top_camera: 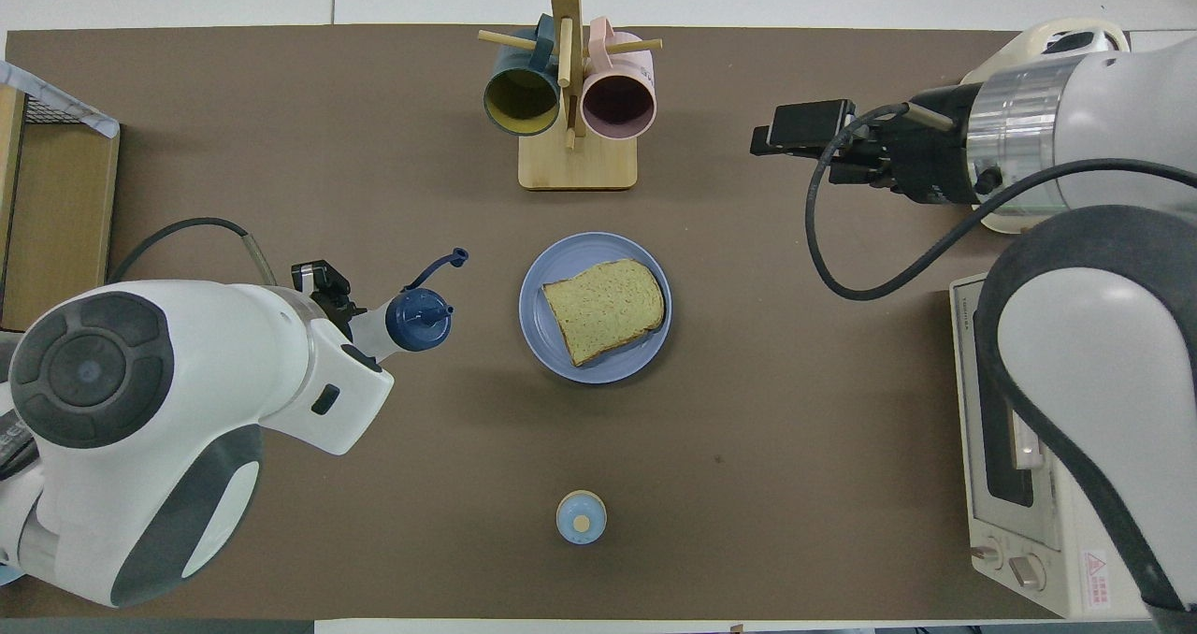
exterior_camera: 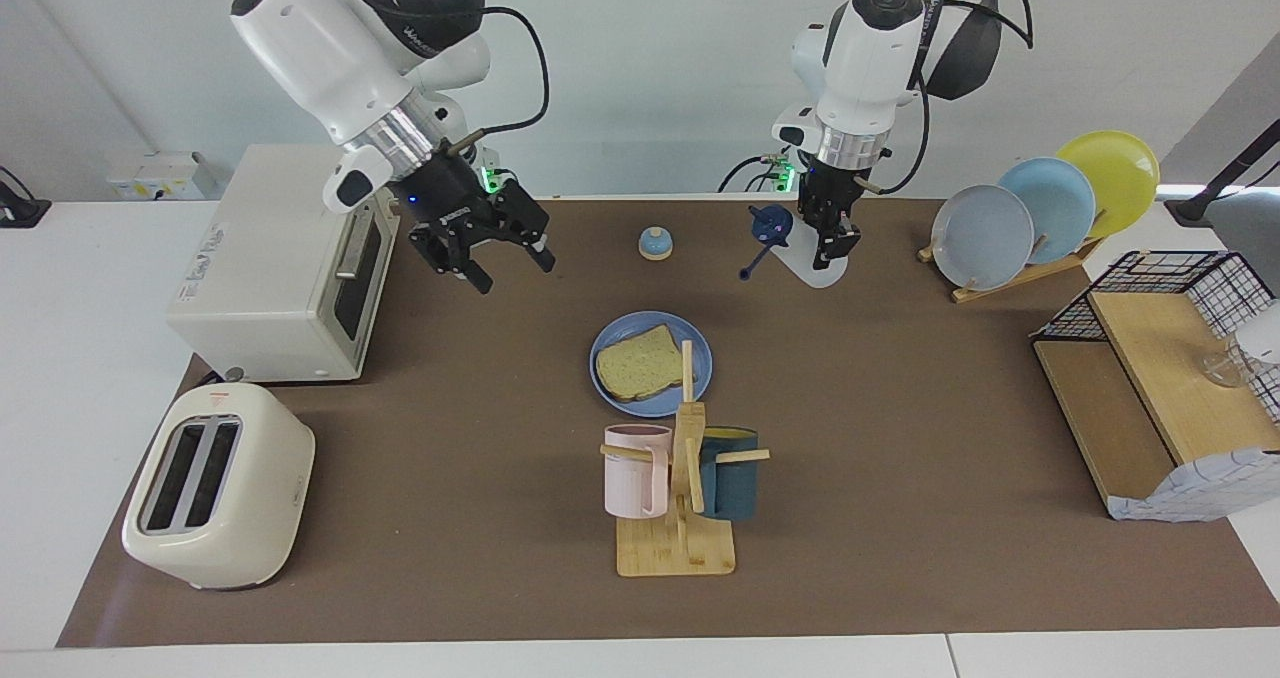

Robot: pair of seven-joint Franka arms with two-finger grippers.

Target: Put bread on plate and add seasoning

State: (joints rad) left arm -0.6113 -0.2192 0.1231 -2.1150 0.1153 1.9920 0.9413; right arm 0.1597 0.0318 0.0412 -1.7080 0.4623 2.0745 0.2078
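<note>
Though amid white walls (exterior_camera: 650,78), a brown tabletop (exterior_camera: 900,518).

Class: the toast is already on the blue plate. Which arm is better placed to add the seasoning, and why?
Left. Its tool is shut on the seasoning bottle, whose cap flap hangs open. The right tool is open, holds nothing and is up beside the oven, away from the plate with the bread.

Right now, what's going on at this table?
The bread lies on the blue plate mid-table. The left gripper is shut on the seasoning bottle, held up tilted, toward the left arm's end of the table from the plate; its little tethered stopper hangs loose from the dark blue cap. The right gripper is open and empty, up over the mat in front of the toaster oven. No seasoning is on the bread yet.
</note>
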